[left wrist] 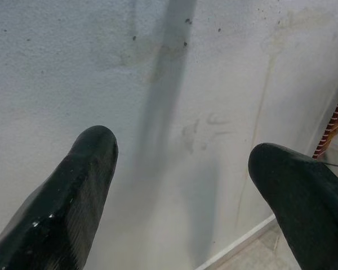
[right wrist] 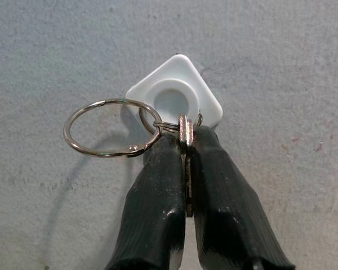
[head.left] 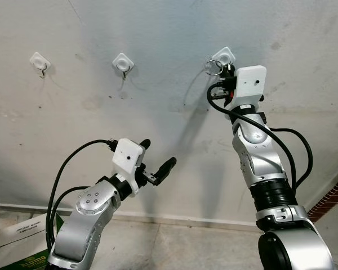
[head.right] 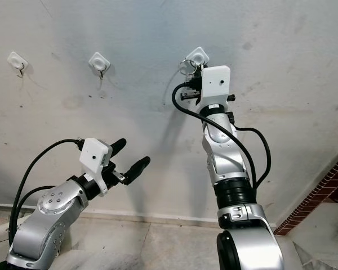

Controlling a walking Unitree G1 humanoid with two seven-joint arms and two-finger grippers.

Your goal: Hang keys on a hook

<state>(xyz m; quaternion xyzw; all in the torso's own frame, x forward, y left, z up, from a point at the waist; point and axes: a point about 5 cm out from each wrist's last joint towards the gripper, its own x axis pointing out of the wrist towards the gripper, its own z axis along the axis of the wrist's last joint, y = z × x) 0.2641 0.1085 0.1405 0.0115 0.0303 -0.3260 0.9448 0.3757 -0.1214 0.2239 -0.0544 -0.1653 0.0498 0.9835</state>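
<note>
Left pincer (head.left: 159, 156), nearest, hovers low before the wall (head.left: 169, 34), fingers spread, empty. Right pincer (right wrist: 186, 143), raised to the wall, has its fingers pressed together on two keys (right wrist: 185, 130), held edge-on, long axes running along the fingers, heads toward the wall. One large key ring (right wrist: 112, 127) extends sideways from the keys, beside the rightmost hook (right wrist: 175, 97). Three white adhesive hooks line the wall: left hook (head.left: 40, 61), middle hook (head.left: 123, 63), and that one.

Bare wall (head.left: 169, 101) around the right hook (head.left: 223, 57); key ring (right wrist: 110, 127) just beside it.
</note>
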